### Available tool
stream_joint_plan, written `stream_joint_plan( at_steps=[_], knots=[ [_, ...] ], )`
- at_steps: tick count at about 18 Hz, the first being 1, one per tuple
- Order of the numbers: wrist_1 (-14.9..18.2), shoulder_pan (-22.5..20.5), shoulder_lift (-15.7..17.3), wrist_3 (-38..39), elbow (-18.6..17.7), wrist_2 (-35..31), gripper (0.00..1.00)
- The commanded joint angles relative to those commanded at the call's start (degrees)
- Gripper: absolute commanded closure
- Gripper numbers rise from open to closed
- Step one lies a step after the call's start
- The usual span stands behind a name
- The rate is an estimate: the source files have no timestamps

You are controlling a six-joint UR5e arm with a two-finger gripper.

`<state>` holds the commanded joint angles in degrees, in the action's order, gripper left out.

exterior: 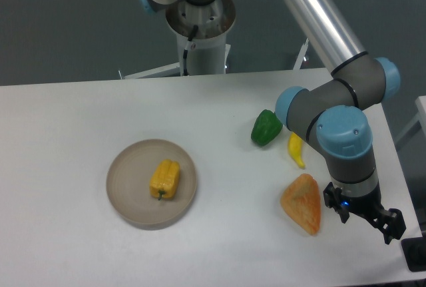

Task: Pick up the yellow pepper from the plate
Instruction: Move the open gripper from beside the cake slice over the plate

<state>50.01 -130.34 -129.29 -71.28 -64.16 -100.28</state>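
Observation:
The yellow pepper (164,179) lies on its side near the middle of the round beige-grey plate (126,184), its small green stem pointing toward the front edge. The plate sits left of centre on the white table. My gripper (365,224) hangs far to the right of the plate, over the table's front right corner. Its two dark fingers (335,206) are spread apart, open, with nothing between them.
A green pepper (266,128) and a yellow banana (296,151) lie right of centre, partly under my forearm. An orange triangular wedge (303,204) lies just left of the gripper. The arm's base (198,30) stands behind the table's far edge.

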Motion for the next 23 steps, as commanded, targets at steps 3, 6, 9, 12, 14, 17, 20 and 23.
stream_joint_plan(
  at_steps=[3, 6, 9, 12, 14, 17, 20, 23],
  knots=[
    [0.0, 0.18, 0.44, 0.44, -0.44, -0.09, 0.0],
    [0.09, 0.97, 3.15, 3.6, -3.24, -0.18, 0.0],
    [0.26, 1.49, 6.93, 5.78, -7.63, 0.0, 0.0],
    [0.97, 3.51, 12.29, 14.65, -12.38, 0.09, 0.0],
    [1.05, 4.74, 15.1, 20.62, -15.36, 1.74, 0.0],
    [1.05, 6.58, 18.44, 33.69, -20.37, 8.15, 0.0],
    [1.14, 9.05, 20.74, 40.42, -24.25, 10.36, 0.0],
    [1.85, 10.46, 24.24, 41.92, -30.3, 15.54, 0.0]
  ],
)
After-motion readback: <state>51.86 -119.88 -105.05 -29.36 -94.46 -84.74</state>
